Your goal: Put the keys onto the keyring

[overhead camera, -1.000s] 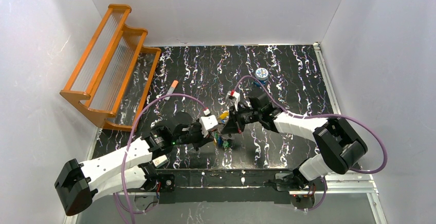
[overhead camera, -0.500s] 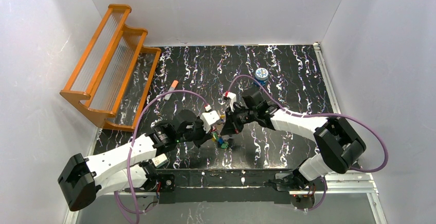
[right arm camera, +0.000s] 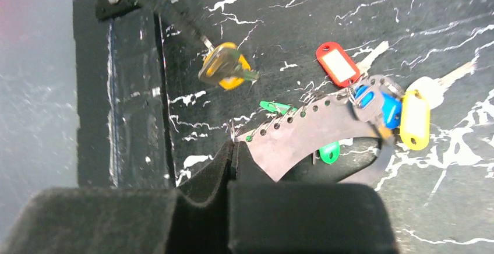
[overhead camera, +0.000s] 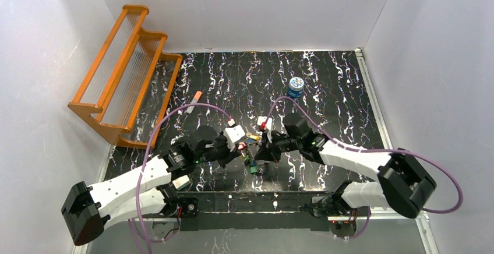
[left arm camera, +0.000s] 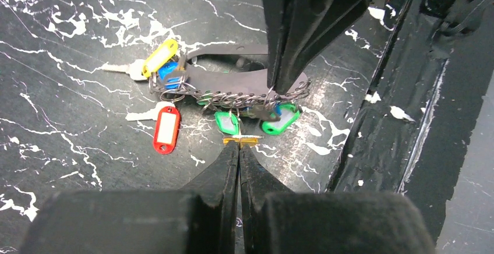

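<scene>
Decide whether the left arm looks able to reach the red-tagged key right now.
Probably yes for reach: the red-tagged key lies uncovered close to the left gripper. But its jaws are shut on a yellow key, so grasping must wait.

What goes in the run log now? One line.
left gripper: shut on yellow-headed metal key | right gripper: shut on grey perforated keyring band | status: key held apart from band end

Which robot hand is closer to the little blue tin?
Right. The right gripper is on the base side of the blue tin, slightly left of it; the left gripper lies farther left, beyond the keys.
</scene>
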